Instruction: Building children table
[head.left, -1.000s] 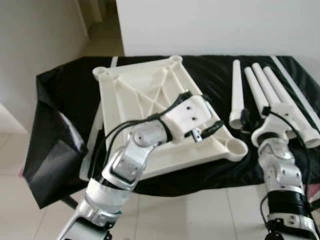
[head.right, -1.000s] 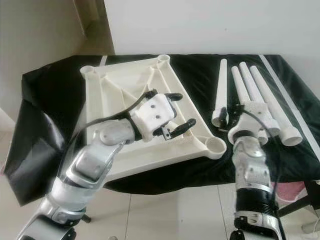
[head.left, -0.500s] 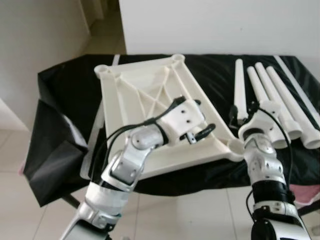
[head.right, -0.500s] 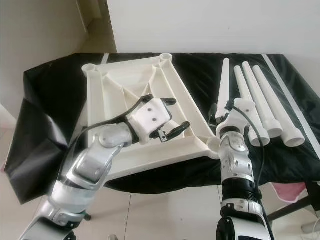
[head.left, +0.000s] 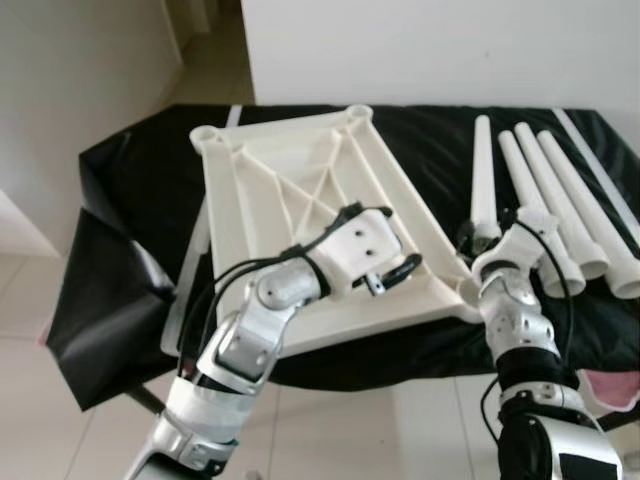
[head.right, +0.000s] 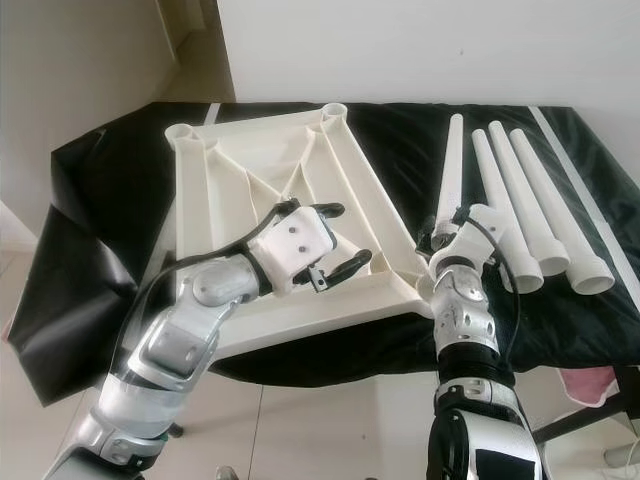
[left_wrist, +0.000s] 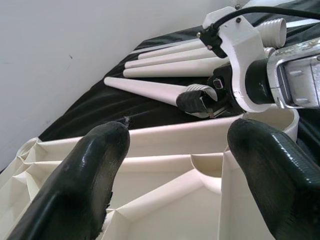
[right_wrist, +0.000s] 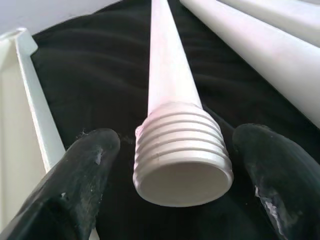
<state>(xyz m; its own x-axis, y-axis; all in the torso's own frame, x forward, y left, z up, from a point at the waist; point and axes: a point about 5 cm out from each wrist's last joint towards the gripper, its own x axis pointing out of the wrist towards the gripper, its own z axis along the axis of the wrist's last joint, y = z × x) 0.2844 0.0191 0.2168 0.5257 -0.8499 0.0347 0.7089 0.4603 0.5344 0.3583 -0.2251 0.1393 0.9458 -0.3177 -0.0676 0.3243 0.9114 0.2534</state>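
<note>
The right end effector (right_wrist: 165, 200) is spread wide astride the leg's (right_wrist: 170, 115) threaded end; the leg's long axis runs away toward the worktop's far edge. The left end effector (head.left: 385, 262) hovers wide over the tabletop (head.left: 260, 200).

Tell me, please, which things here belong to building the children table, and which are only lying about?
Belong to the job:
- white tabletop, lying underside up
- four white legs; right gripper open around the nearest leg's threaded end
- left gripper, open above the tabletop

Only lying about:
- black cloth
</note>
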